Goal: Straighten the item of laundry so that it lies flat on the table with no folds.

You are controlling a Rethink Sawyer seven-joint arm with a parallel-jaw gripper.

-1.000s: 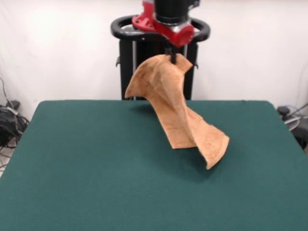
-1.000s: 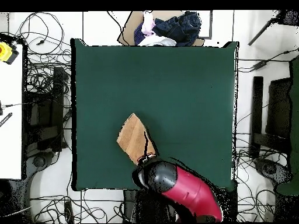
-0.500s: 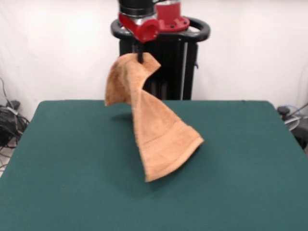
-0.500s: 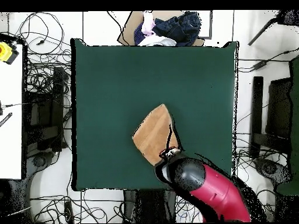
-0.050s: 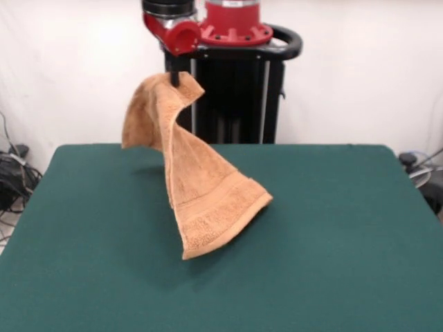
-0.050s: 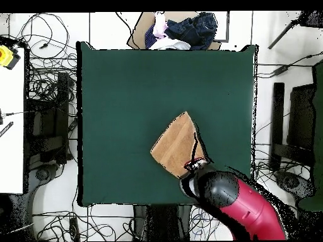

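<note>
The item of laundry (image 5: 190, 187), an orange-tan terry towel, hangs in the air above the table (image 5: 332, 235), held by its top corner. My gripper (image 5: 175, 77) is shut on that corner, high over the far side of the table. The towel drapes down and swings out toward the front, its banded lower edge lifted off the green cloth. In the overhead view the towel (image 6: 175, 146) spreads out from the gripper (image 6: 191, 166), which is near the table's (image 6: 126, 94) bottom edge, right of middle.
A pile of dark and light clothes (image 6: 180, 30) lies just beyond the table's top edge in the overhead view. Cables and stands crowd the floor on both sides. The pedestal (image 5: 232, 83) stands behind the table.
The gripper has carried the towel leftward in the front view, rightward in the overhead view. The hanging towel swung along with it, its lower edge trailing.
</note>
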